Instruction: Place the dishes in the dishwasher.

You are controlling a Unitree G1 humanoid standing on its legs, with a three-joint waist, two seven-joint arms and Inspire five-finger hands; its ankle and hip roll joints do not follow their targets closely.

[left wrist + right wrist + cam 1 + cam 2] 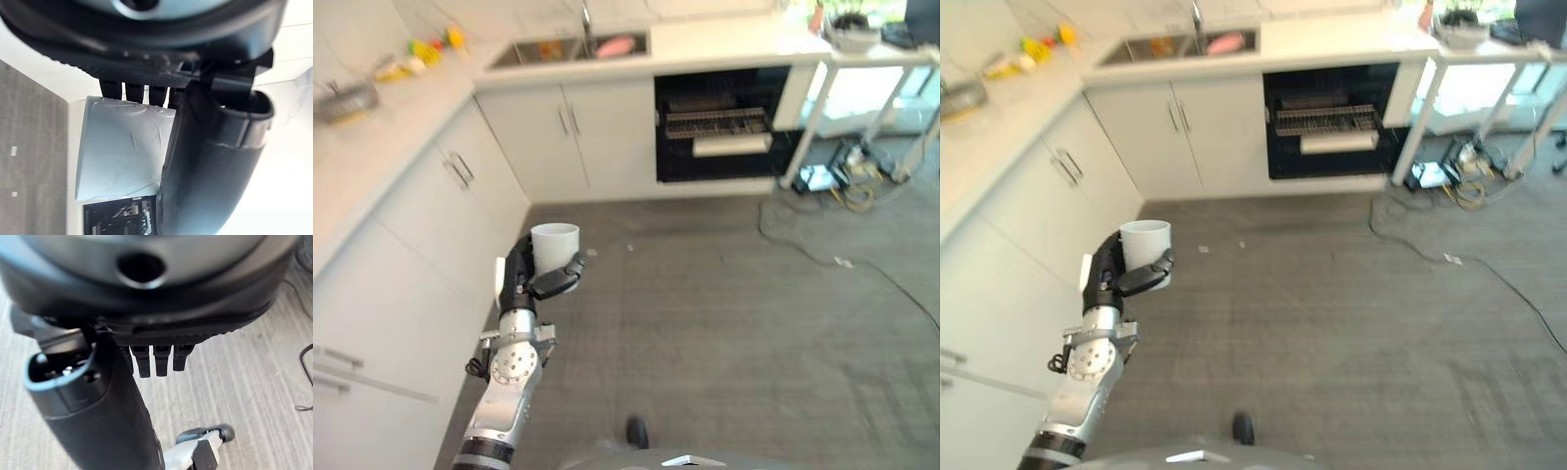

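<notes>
White and upright, the cup [555, 247] sits in the left hand [530, 279], whose fingers [134, 91] curl round its far side while the thumb [210, 161] presses its near side; hand and cup hang over the grey floor [724, 323] just beside the left-hand cabinets [431, 225]. Along the left worktop [382, 127] a metal pot [344, 100] stands near the wall, and yellow and red items [423, 51] lie farther back toward the corner. At the back worktop the sink [570, 47] holds a pink dish [616, 45] under the tap [586, 18]. Right of the sink cabinets [570, 132] the dishwasher [724, 122] stands open, dark inside, its rack [717, 122] visible with a white strip [731, 145] across the front. Farther right a white table [876, 61] carries a bowl [853, 35], with cables [847, 181] and a box on the floor beneath it. The right hand [156, 360] hangs over the floor, its fingers [164, 360] bent slightly downward and its thumb [98, 411] apart from them, grasping nothing.
</notes>
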